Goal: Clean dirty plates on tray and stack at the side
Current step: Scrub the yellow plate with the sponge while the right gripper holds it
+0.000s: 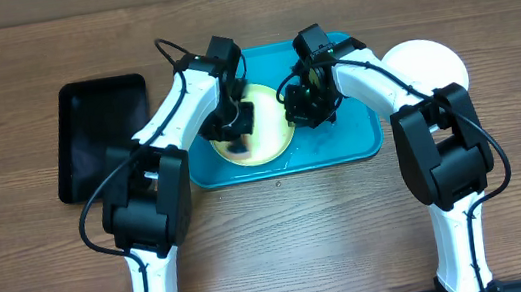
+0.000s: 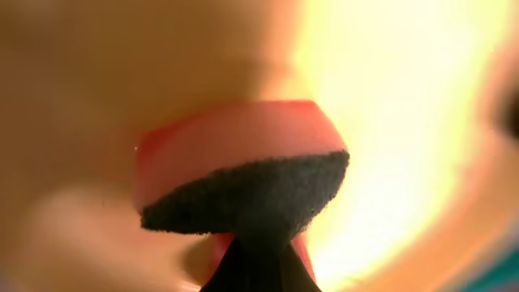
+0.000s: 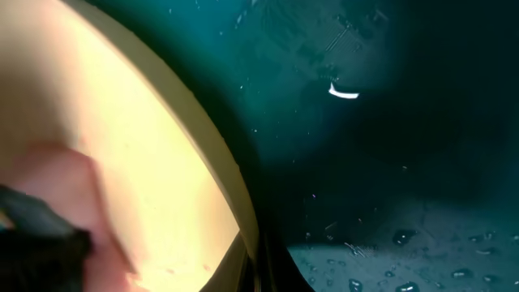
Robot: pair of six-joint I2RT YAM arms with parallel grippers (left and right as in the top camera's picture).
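The yellow-green plate (image 1: 267,137) lies on the left half of the turquoise tray (image 1: 356,141). My left gripper (image 1: 236,132) is shut on a pink sponge with a dark scouring face (image 2: 235,158) and presses it on the plate (image 2: 389,105); its fingers show at the bottom of the left wrist view (image 2: 255,272). My right gripper (image 1: 303,112) is shut on the plate's right rim, seen close up (image 3: 255,272) with the plate (image 3: 122,138) left and the wet tray (image 3: 389,162) right. The white plate (image 1: 431,63) lies on the table right of the tray. The pale blue plate is out of view.
A black rectangular tray (image 1: 103,136) lies on the wooden table left of the turquoise tray. Water drops sit on the turquoise tray floor (image 3: 405,239). Both arms reach over the tray from the near side.
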